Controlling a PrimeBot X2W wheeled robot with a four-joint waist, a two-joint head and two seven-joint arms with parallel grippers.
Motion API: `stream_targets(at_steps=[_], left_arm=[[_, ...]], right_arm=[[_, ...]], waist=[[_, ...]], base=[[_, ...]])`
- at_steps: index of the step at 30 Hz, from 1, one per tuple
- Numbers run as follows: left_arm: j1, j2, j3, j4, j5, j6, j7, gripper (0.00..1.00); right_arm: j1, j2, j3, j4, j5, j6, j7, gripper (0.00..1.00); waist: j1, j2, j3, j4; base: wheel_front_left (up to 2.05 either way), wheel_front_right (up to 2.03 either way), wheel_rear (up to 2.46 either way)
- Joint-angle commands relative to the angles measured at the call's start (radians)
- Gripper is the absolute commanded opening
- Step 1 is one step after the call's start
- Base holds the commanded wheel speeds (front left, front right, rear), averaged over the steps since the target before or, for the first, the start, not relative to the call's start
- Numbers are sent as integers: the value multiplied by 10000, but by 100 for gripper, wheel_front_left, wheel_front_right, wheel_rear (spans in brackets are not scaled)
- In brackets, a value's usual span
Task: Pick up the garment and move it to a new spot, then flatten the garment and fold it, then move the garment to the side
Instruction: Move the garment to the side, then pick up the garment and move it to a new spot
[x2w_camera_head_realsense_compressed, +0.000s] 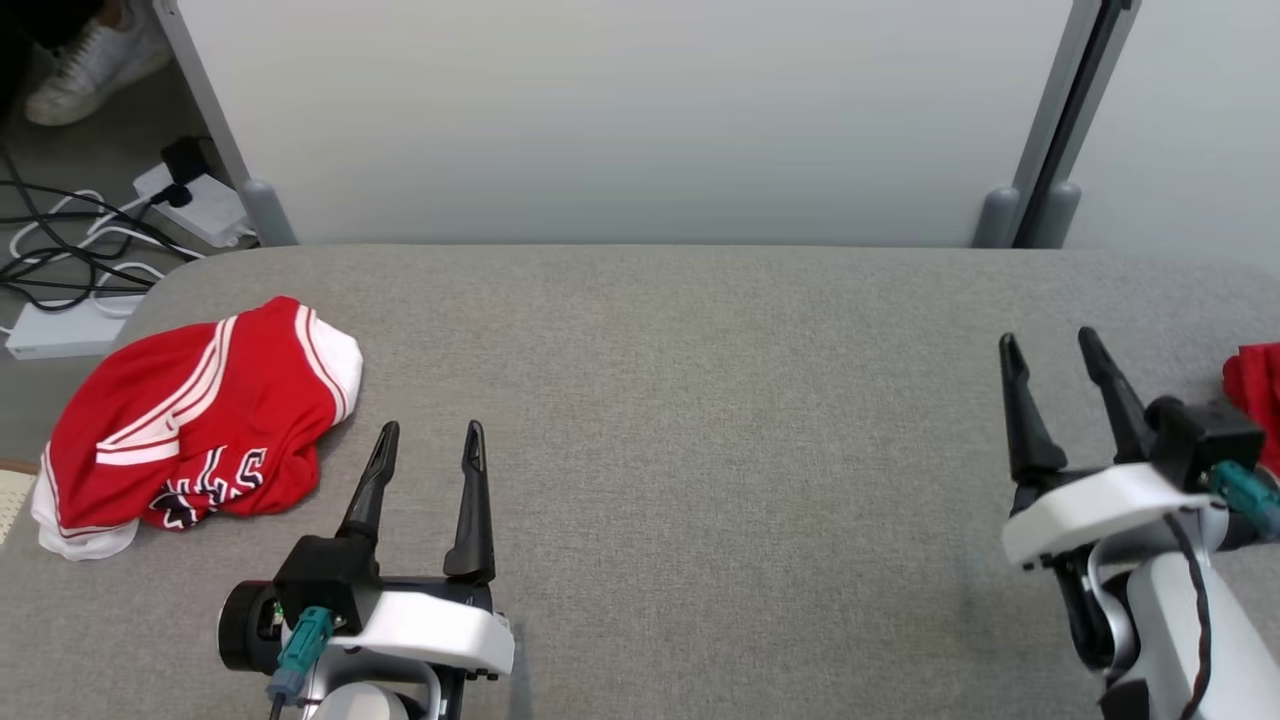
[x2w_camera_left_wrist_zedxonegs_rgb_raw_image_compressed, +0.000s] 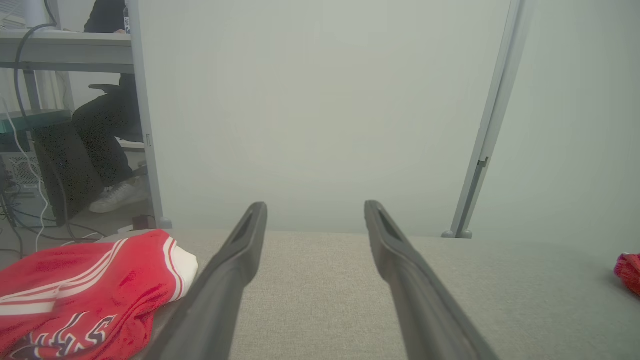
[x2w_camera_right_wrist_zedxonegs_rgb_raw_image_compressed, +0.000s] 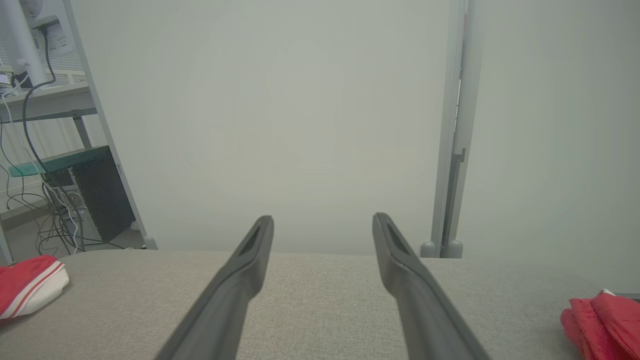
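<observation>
A crumpled red garment (x2w_camera_head_realsense_compressed: 195, 425) with white stripes and dark lettering lies at the left end of the grey table (x2w_camera_head_realsense_compressed: 700, 420). It also shows at the lower left in the left wrist view (x2w_camera_left_wrist_zedxonegs_rgb_raw_image_compressed: 85, 290) and at the far left in the right wrist view (x2w_camera_right_wrist_zedxonegs_rgb_raw_image_compressed: 27, 290). My left gripper (x2w_camera_head_realsense_compressed: 430, 435) hovers open just to the right of it, apart from the cloth, with nothing between its fingers (x2w_camera_left_wrist_zedxonegs_rgb_raw_image_compressed: 235, 270). Over at the table's right side my right gripper (x2w_camera_head_realsense_compressed: 1050, 345) is open and empty too, its fingers (x2w_camera_right_wrist_zedxonegs_rgb_raw_image_compressed: 245, 275) pointing toward the back wall.
Another red cloth (x2w_camera_head_realsense_compressed: 1255, 395) lies at the table's right edge, also seen in the right wrist view (x2w_camera_right_wrist_zedxonegs_rgb_raw_image_compressed: 602, 322). Pale partition panels (x2w_camera_head_realsense_compressed: 620, 110) stand behind the table. Cables and power strips (x2w_camera_head_realsense_compressed: 60, 330) lie on the floor at the left, near a person's white shoe (x2w_camera_head_realsense_compressed: 85, 65).
</observation>
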Motion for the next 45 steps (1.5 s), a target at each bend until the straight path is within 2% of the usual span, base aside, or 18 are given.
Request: stream_targets(at_steps=[1, 13, 18, 32, 45], left_arm=[[-125, 35, 434, -353, 61, -76, -127, 100], [859, -141, 794, -807, 706, -622, -130, 100], [1324, -189, 790, -624, 990, -814, -131, 100], [1690, -241, 986, -300, 1364, -1188, -131, 100], [1621, -245, 881, -193, 1368, -1204, -131, 100]], right_arm=[[359, -52, 356, -782, 115, 0, -116, 100], [3242, 329, 709, -3720, 207, 0, -116, 100], [4074, 370, 707, -4432, 121, 0, -116, 100], [4857, 482, 166, -4240, 118, 0, -116, 100], [4931, 505, 209, -4114, 85, 0, -116, 100]], waist=[[0, 0, -188, 152], [0, 0, -646, 352], [0, 0, -813, 325], [0, 0, -1055, 264], [0, 0, -1100, 282]], base=[[0, 0, 0], [0, 0, 0], [0, 0, 0], [0, 0, 0], [0, 0, 0]])
